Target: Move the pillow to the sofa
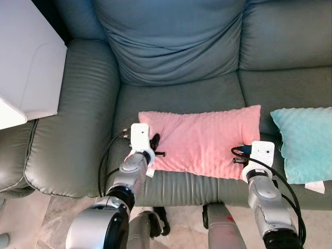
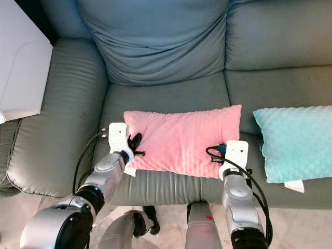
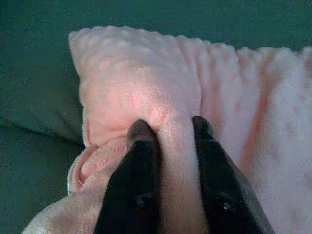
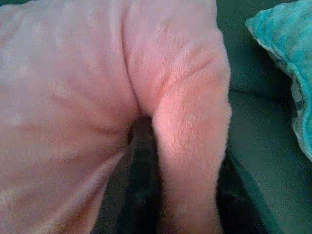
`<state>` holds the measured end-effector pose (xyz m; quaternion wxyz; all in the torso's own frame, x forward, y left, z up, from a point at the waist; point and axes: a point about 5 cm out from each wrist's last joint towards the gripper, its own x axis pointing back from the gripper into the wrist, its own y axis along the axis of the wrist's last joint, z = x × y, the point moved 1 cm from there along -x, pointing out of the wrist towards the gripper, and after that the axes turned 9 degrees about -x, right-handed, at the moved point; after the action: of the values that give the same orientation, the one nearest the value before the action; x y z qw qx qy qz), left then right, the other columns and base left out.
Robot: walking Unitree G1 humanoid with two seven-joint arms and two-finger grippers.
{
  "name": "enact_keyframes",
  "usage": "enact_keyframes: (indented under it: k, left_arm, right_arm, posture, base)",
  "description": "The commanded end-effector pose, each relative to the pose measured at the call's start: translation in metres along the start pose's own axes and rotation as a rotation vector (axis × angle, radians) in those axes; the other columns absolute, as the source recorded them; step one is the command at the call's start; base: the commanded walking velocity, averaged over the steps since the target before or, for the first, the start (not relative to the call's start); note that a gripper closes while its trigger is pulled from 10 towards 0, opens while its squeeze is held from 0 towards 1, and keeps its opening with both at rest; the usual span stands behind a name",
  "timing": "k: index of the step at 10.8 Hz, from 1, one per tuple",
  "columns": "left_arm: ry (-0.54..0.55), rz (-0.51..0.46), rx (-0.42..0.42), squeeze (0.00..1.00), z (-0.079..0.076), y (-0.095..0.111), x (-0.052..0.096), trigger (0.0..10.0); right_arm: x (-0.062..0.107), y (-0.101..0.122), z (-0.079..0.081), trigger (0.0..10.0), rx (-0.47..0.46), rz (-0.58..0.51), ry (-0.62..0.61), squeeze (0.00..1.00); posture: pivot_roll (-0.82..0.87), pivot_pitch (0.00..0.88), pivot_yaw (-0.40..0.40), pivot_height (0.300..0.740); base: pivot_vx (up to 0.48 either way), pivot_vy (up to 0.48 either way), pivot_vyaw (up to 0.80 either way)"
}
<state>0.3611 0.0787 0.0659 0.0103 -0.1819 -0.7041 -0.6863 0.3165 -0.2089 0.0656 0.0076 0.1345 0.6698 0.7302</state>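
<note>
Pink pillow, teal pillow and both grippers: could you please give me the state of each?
Pink pillow: lying flat on the sofa seat, pinched at both ends.
Teal pillow: lying flat beside it, untouched.
Left gripper: shut on a fold of the pink pillow.
Right gripper: shut on its other end.

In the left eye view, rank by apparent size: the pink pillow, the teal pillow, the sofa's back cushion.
1. Back cushion, largest.
2. Pink pillow, lying on the seat, both tools pinching its ends.
3. Teal pillow, smallest as seen, though the frame edge crops it, so its full size is unsure.
</note>
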Motion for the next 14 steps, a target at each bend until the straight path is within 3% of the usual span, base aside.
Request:
enact_keyframes:
  k: [1, 11, 14]
  left_arm:
    - [0.037, 0.067, 0.0, 1.0, 0.01, -0.022, 0.008, 10.0]
    - [0.091, 0.085, -0.01, 1.0, 0.02, -0.031, 0.013, 10.0]
    - [0.117, 0.022, 0.011, 1.0, 0.03, -0.018, 0.011, 10.0]
  right_arm:
    - [0.005, -0.013, -0.001, 10.0, -0.007, 0.036, -0.007, 1.0]
    - [0.001, -0.012, -0.011, 10.0, 0.002, 0.007, -0.032, 1.0]
    - [0.0, -0.001, -0.005, 10.0, -0.001, -0.043, -0.023, 1.0]
  posture:
    - [-0.34, 0.447, 0.209, 0.74]
    - [-0.33, 0.43, 0.202, 0.74]
    - [-0.31, 0.409, 0.212, 0.74]
  base:
    - [0.0, 0.0, 0.0]
    - [0.0, 0.0, 0.0]
    - [0.0, 0.0, 0.0]
